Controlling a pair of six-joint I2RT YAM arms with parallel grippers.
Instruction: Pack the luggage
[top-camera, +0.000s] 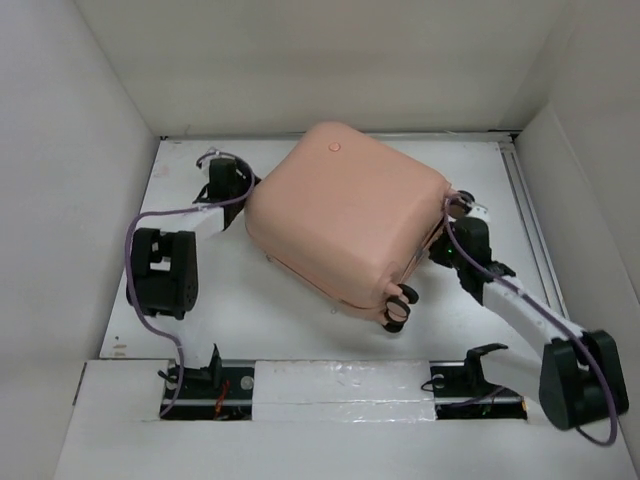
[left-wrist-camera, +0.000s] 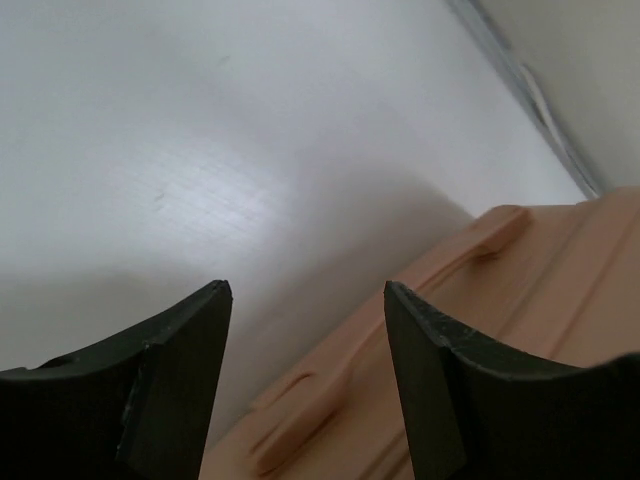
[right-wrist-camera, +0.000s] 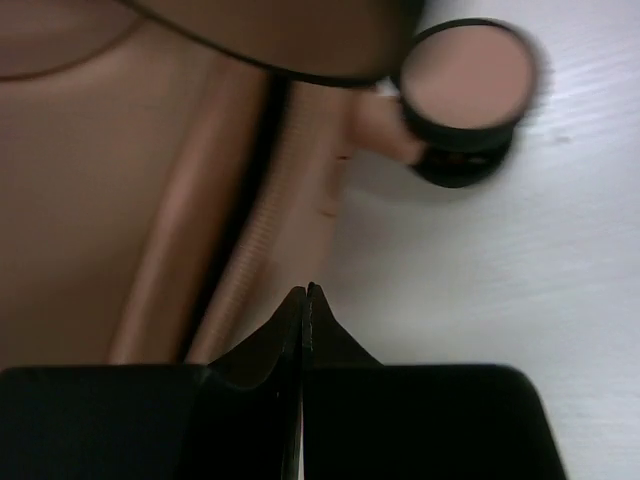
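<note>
The luggage (top-camera: 345, 215) is a pale salmon-pink suitcase lying closed and flat in the middle of the white table, with two small wheels (top-camera: 398, 305) at its near corner. My left gripper (top-camera: 245, 185) is open and empty at the suitcase's left side. In the left wrist view the shell (left-wrist-camera: 530, 300) and its moulded handle (left-wrist-camera: 400, 305) lie between and beyond the left gripper (left-wrist-camera: 305, 290). My right gripper (top-camera: 442, 245) sits at the suitcase's right side. In the right wrist view it (right-wrist-camera: 305, 290) is shut and empty, next to the zipper seam (right-wrist-camera: 245, 265), with a wheel (right-wrist-camera: 465, 85) ahead.
White walls enclose the table (top-camera: 250, 310) on three sides. A metal rail (top-camera: 530, 230) runs along the right edge. The arm bases stand in dark openings on either side of a white strip (top-camera: 340, 385) at the near edge. Purple cables loop beside both arms.
</note>
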